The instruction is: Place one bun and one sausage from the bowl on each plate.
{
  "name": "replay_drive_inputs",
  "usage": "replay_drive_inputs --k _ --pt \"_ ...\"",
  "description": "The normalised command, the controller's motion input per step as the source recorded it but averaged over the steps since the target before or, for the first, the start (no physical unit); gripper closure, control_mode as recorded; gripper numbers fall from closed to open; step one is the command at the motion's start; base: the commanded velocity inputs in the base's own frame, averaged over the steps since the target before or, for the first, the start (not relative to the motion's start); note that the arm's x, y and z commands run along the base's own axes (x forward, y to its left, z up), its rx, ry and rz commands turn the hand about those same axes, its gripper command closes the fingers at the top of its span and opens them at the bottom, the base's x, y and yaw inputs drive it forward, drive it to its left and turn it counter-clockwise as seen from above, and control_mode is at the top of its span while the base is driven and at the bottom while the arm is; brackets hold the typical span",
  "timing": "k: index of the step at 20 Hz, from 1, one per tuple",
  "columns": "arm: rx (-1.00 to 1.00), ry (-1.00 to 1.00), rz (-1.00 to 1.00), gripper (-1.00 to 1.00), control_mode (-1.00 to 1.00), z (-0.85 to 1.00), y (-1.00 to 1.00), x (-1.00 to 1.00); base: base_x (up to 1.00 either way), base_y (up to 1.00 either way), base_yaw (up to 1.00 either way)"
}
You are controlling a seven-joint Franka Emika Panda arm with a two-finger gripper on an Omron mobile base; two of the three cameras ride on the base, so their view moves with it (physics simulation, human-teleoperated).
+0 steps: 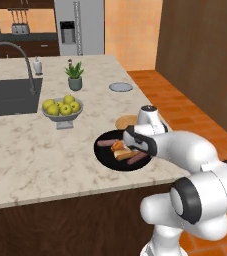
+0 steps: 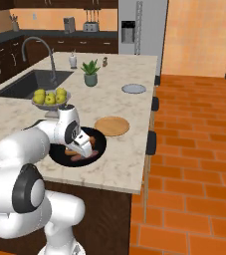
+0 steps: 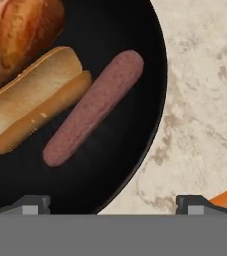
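Observation:
The black bowl (image 1: 105,157) sits near the counter's front edge. It holds two orange-tan buns (image 1: 119,150) and two pinkish-brown sausages, one at the far left (image 1: 105,142) and one at the near right (image 1: 138,158). My gripper (image 1: 128,141) hovers just over the bowl. In the hand view the fingertips (image 3: 32,202) stand wide apart and open, with nothing between them. Ahead of them lie a sausage (image 3: 92,107), a split bun (image 3: 32,100) and a second bun (image 3: 20,30). The tan plate (image 1: 126,121) lies bare just behind the bowl. The grey plate (image 1: 120,87) is farther back.
A grey footed bowl of yellow-green fruit (image 1: 61,108) stands left of the black bowl. A potted plant (image 1: 75,75) is behind it. The sink (image 1: 10,97) and faucet (image 1: 15,55) are at the far left. The counter's right edge (image 2: 147,144) drops to a brick floor.

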Motion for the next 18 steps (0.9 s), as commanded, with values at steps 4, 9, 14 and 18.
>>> replay_drive_inputs --k 4,9,14,18 --pt "0.0 0.0 -0.03 -1.0 -1.0 -0.25 0.0 0.05 0.0 0.0 0.0" --pt "0.0 0.01 -0.06 -1.0 -1.0 -0.04 0.0 0.27 0.0 0.0 0.0" --pt "0.0 0.23 -0.01 -1.0 -1.0 0.0 0.0 0.3 0.0 0.0 0.0" --pt "0.0 0.15 0.0 -1.0 -1.0 0.0 0.0 0.41 0.0 0.0 0.0"
